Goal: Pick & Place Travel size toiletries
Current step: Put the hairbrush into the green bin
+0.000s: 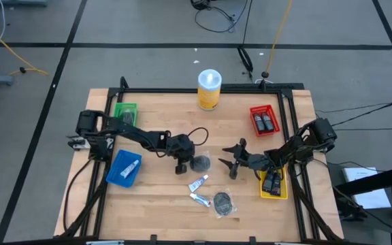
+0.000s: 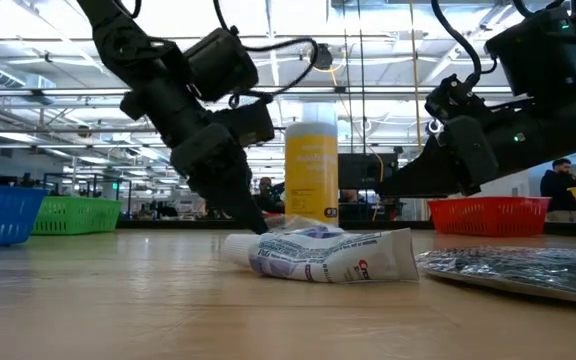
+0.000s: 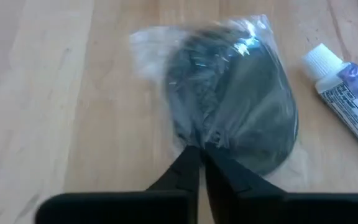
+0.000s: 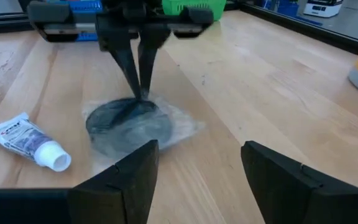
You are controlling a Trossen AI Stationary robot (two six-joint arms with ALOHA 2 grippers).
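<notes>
A round dark grey packet in clear wrap (image 3: 235, 106) lies flat on the wooden table, near its middle (image 1: 201, 163). My left gripper (image 3: 199, 155) stands over the packet's left edge, shut on it, as the right wrist view also shows (image 4: 138, 87). My right gripper (image 4: 197, 174) is open and hovers just right of the packet (image 1: 233, 160), touching nothing. Two white tubes (image 1: 197, 184) (image 1: 199, 199) and a second dark packet (image 1: 224, 202) lie nearer the table's near edge. My left gripper pinches the packet's clear wrap at the edge of the dark disc (image 3: 194, 140) between its two shut fingertips. The fingers (image 4: 129, 68) come from above, slanting down from the table's left. The packet (image 4: 129, 124) lies flat on the table.
A tall yellow canister with a white lid (image 1: 209, 88) stands at the far edge. A green bin (image 1: 124, 112) and a blue bin (image 1: 123, 168) sit on the left. A red bin (image 1: 264, 120) and a yellow bin (image 1: 274, 182), both holding black bottles, sit on the right.
</notes>
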